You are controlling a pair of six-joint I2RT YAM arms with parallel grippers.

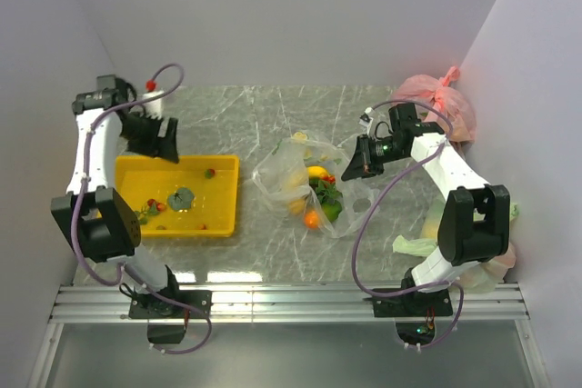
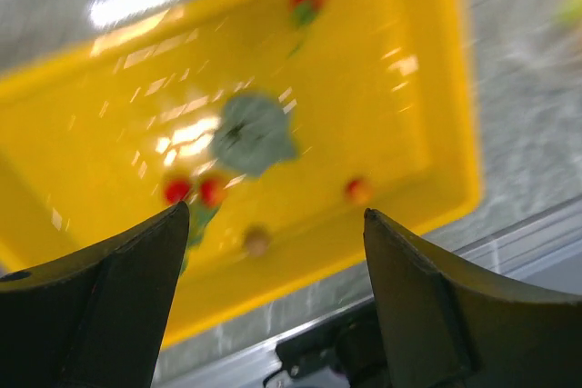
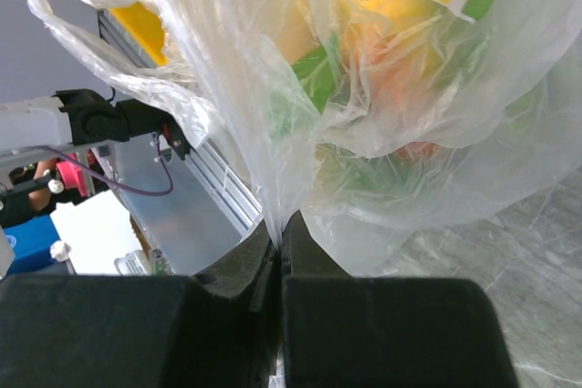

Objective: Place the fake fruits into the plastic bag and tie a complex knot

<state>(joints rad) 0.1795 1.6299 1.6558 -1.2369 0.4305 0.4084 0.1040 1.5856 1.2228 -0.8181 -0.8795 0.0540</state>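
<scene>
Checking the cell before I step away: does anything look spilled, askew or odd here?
Nothing looks spilled or damaged. The plastic bag lies slumped on the table, its film pinched in the right claw, and small red berries lie loose in the yellow tray, under the open left claw.

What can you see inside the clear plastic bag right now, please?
Inside the plastic bag I can see a yellow fruit, an orange, green pieces and a red berry. The crumpled film hides anything lying beneath them.

Lab test cell, plain white walls (image 1: 273, 15), aluminium rail (image 1: 291, 302)
</scene>
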